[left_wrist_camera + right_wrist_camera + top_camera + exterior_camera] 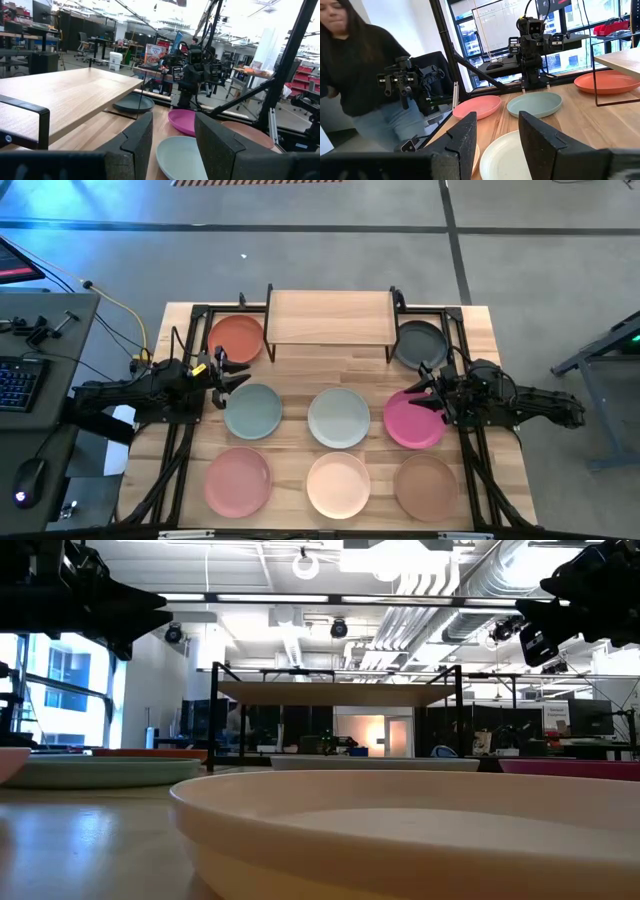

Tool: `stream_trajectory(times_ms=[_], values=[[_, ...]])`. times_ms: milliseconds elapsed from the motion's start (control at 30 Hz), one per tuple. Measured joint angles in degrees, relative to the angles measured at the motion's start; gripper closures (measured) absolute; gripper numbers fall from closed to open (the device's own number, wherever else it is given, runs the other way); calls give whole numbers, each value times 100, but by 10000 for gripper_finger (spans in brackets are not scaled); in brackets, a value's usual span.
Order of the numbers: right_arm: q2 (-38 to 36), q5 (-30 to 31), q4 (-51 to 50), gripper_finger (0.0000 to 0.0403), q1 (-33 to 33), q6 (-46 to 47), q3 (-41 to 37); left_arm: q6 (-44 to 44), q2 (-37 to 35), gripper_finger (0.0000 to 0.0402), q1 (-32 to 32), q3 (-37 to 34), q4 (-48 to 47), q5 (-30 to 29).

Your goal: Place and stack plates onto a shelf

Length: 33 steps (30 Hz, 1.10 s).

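The shelf (330, 318), a low riser with a light wooden top on black legs, stands at the table's far middle with nothing on it. Several plates lie flat on the tabletop. Orange (237, 338) and dark grey (420, 343) flank the shelf. Sage green (253, 410), pale mint (339, 417) and magenta (412, 422) form the middle row. Pink (238, 480), cream (338, 484) and tan (426, 486) lie in the near row. My left gripper (232, 372) hovers open between the orange and sage plates. My right gripper (425, 388) hovers open over the magenta plate's far edge.
Black frame rails (180, 430) run along both sides of the table under the arms. A desk with a keyboard (20, 380) stands left of the table. A person (355, 75) stands beyond the table's near side.
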Motion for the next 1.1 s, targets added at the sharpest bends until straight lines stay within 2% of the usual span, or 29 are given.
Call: stream_trajectory(times_ms=[1100], values=[[0,-1,0,274,0,0,-2,-5,1,268,1,-2,56,-145]])
